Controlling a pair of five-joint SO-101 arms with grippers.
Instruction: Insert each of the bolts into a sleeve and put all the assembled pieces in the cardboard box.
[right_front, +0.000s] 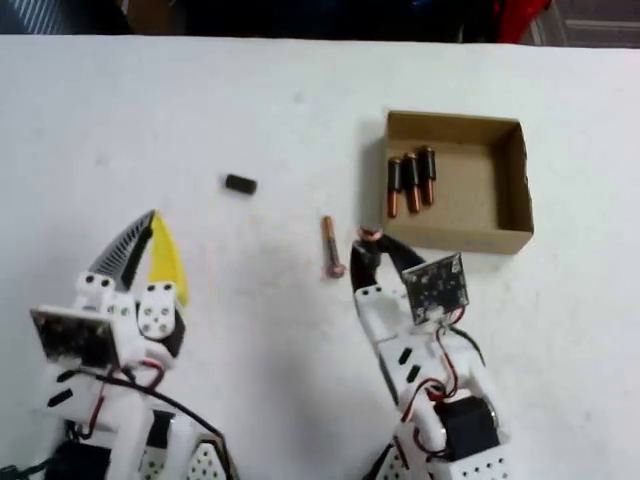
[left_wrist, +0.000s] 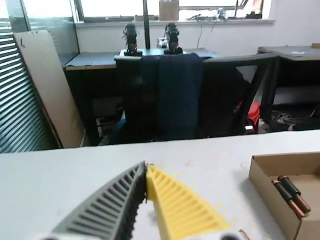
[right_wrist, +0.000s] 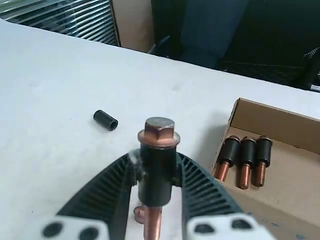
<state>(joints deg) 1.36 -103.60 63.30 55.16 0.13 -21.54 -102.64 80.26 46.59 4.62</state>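
While right gripper (right_wrist: 157, 161) clamps sleeved bolt (right_wrist: 158, 176) beside cardboard box (right_front: 470, 240), left gripper (left_wrist: 145, 170) sits closed.

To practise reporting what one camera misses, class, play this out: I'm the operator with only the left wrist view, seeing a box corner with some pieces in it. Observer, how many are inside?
Observer: Three assembled pieces lie side by side in the cardboard box.
Operator: And the right arm?
Observer: The right gripper is shut on a sleeved bolt, just outside the box.
Operator: Anything loose?
Observer: One bare bolt and one empty sleeve lie apart on the table.
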